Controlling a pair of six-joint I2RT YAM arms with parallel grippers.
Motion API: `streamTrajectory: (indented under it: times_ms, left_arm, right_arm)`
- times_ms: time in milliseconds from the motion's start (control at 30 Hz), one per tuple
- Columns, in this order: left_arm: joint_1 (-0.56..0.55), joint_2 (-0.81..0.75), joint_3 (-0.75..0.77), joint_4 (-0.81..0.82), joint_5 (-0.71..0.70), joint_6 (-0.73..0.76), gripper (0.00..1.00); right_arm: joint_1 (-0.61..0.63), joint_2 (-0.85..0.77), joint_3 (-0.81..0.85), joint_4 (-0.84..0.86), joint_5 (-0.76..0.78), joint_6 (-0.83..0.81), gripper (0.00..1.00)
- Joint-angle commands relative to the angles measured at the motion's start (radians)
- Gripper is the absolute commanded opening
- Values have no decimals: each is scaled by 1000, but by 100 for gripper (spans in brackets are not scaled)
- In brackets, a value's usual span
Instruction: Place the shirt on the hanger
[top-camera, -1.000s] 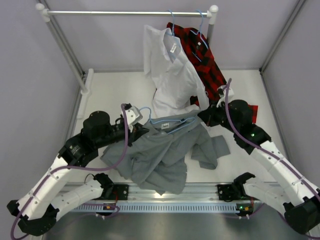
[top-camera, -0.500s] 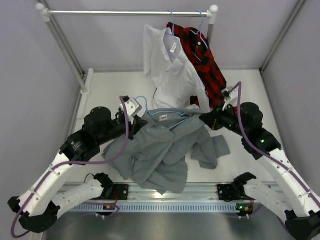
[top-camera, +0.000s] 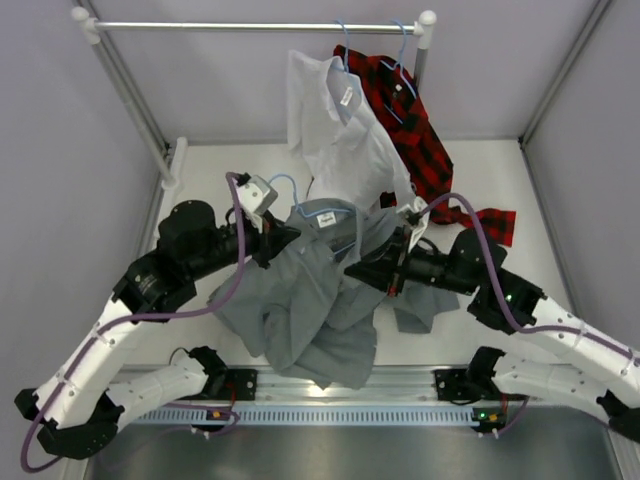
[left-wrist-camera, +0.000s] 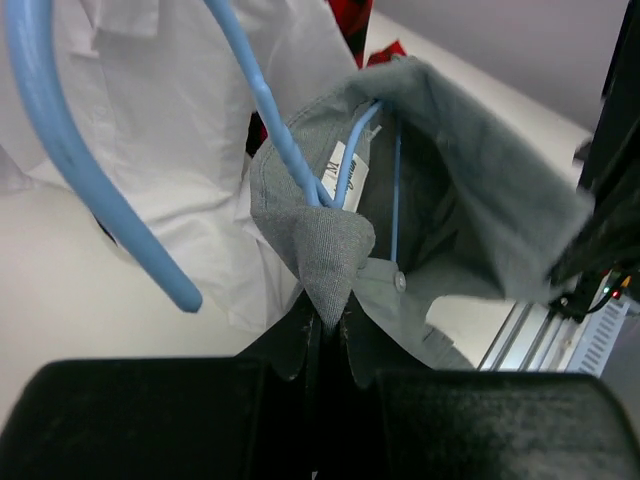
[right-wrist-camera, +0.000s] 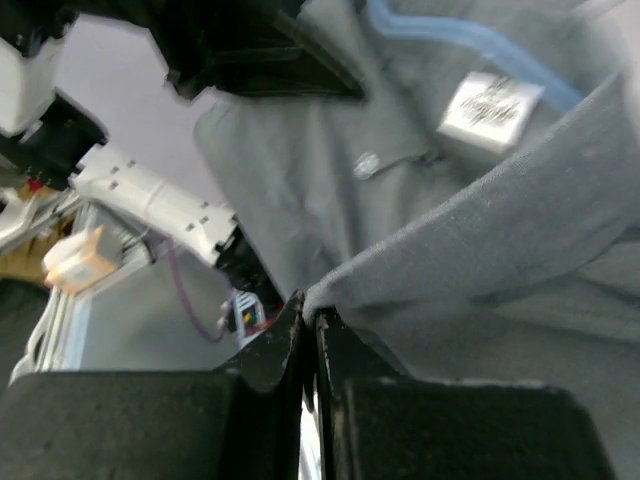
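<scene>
While the plain grey button-up shirt (top-camera: 310, 300) lies bunched mid-tabletop, its hem at the near edge, the thin light-blue wire hanger (left-wrist-camera: 265, 105) threads its collar. Left fingers (left-wrist-camera: 288, 350) pinch a collar tip; right fingers (right-wrist-camera: 268, 345) pinch a grey fold. White tabletop (top-camera: 210, 170) is open back-left. Count: three shirts, three hangers; white shirt (top-camera: 345, 150) and red-black plaid shirt (top-camera: 415, 125) hang on the metal rail (top-camera: 250, 26).

We are seeing grey collared shirt (top-camera: 312, 300) drooping crumpled, light-blue wire hanger (left-wrist-camera: 45, 100) sitting partly inside its open collar.
</scene>
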Motion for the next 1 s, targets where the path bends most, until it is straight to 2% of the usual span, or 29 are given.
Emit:
streamTrajectory:
  times_ms: [0,33,67,133,200,333,367,400,433,467,567,633,733,833,900,967]
  left_arm:
    - [6,-40,105,176,-30,-87,0]
    - [6,-31,128,182,-41,-91,0]
    - [6,-25,172,182,-44,-94,0]
    - [6,-12,206,180,-20,-96,0]
    - [6,3,225,180,19,-96,0]
    - [6,-14,187,180,89,-97,0]
    - [6,-20,174,180,103,-88,0]
    - [6,-29,148,180,108,-75,0]
    - [6,-47,136,176,106,-44,0]
    - [6,-54,125,173,99,-24,0]
    - [6,-74,85,134,79,59,0]
    - [6,-91,49,134,75,88,0]
    - [6,-100,12,133,108,110,0]
    - [6,-89,-7,133,105,120,0]
    - [6,-77,-19,134,123,125,0]
    - [6,-62,-33,133,227,143,0]
  right_arm:
    - [280,46,-14,132,310,-30,0]
    - [351,61,-31,140,535,-34,0]
    - [468,111,-51,143,651,-30,0]
    - [544,179,-50,131,870,-13,0]
    - [583,270,-39,116,934,40,0]
    - [583,282,-44,91,1035,71,0]
    - [574,265,-45,85,1037,61,8]
    - [571,256,-42,76,1037,59,22]
    - [571,241,-39,64,1039,55,40]
    - [571,198,-41,35,1020,30,70]
    - [569,85,-24,-34,910,-20,72]
    - [569,19,-10,-172,830,-45,73]
    - [571,-118,22,-370,804,-45,72]
    - [569,-265,40,-407,662,-91,74]
    - [569,-318,96,-414,655,-123,74]
    - [569,-274,196,-446,709,-195,75]
